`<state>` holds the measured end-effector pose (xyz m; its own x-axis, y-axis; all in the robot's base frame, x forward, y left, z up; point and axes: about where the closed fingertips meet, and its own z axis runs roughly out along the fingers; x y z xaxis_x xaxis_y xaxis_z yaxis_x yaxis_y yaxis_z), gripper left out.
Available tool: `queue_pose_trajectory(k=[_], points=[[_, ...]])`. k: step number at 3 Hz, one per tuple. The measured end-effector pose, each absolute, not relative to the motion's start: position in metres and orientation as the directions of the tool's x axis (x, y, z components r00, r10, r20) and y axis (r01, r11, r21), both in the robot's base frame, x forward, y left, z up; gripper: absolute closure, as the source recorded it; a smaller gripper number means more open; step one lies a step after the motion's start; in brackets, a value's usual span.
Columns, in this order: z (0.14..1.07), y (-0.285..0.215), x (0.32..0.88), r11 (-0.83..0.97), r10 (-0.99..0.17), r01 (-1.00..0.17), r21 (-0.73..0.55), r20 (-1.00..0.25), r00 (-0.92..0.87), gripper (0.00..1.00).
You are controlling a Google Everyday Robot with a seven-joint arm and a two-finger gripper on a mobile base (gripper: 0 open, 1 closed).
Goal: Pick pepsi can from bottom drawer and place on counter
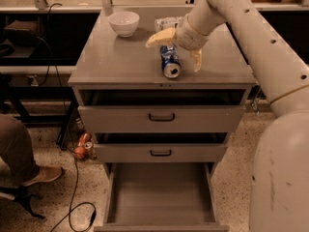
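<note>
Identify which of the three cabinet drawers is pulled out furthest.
The bottom drawer, its grey floor exposed; the top drawer and middle drawer are barely ajar. The gripper sits over the pepsi can lying on the counter.

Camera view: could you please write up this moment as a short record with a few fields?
Pepsi can: lying on its side on the counter, one silver end towards the camera
Pincer: open, over the counter, a finger on either side of the can
Bottom drawer: pulled out, grey floor showing
Also on counter: white bowl, clear bottle
</note>
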<state>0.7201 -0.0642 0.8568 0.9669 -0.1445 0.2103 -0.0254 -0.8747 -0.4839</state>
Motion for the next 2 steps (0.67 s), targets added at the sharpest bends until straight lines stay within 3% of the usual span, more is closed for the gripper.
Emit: queue_pose_trajectory(k=[1,2], points=[[0.875,-0.072,0.73,-0.861,-0.186,-0.042,-0.508,0.237,0.954,0.0],[0.912,-0.103,0.756,-0.806,-0.319,-0.098,-0.584,0.29,0.902,0.0]])
